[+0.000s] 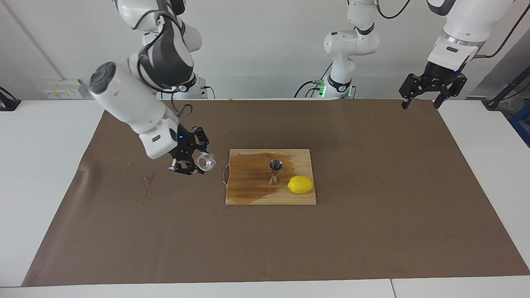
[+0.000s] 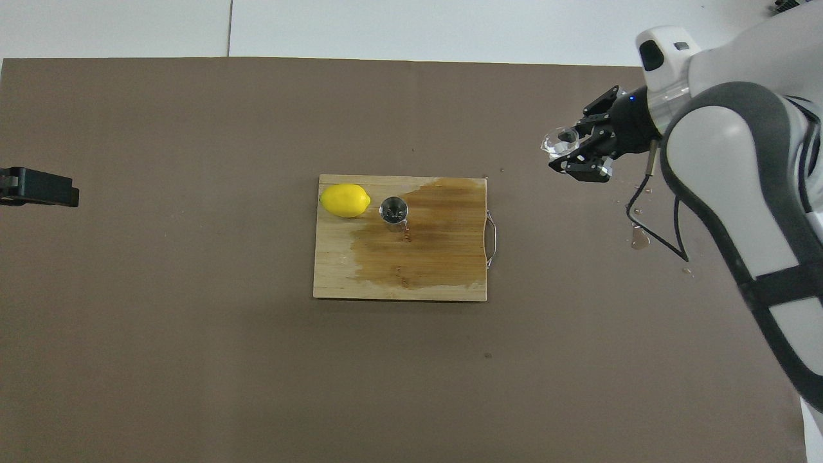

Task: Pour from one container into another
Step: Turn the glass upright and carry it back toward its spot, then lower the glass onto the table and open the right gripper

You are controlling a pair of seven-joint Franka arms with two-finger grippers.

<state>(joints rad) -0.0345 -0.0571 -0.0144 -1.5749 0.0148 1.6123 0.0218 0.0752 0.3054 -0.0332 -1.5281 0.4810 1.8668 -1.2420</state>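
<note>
Covering white table (image 1: pixel 45 165), stained brown mat (image 1: pixel 372 207)

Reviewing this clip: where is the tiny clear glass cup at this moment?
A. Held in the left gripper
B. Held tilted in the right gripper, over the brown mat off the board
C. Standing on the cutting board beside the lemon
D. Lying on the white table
B. The right gripper grips the glass cup tilted above the brown mat, short of the cutting board where the jigger stands.

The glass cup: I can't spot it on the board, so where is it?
The glass cup is held tipped on its side in the right gripper, up over the brown mat beside the board's handle end, toward the right arm's end of the table.
</note>
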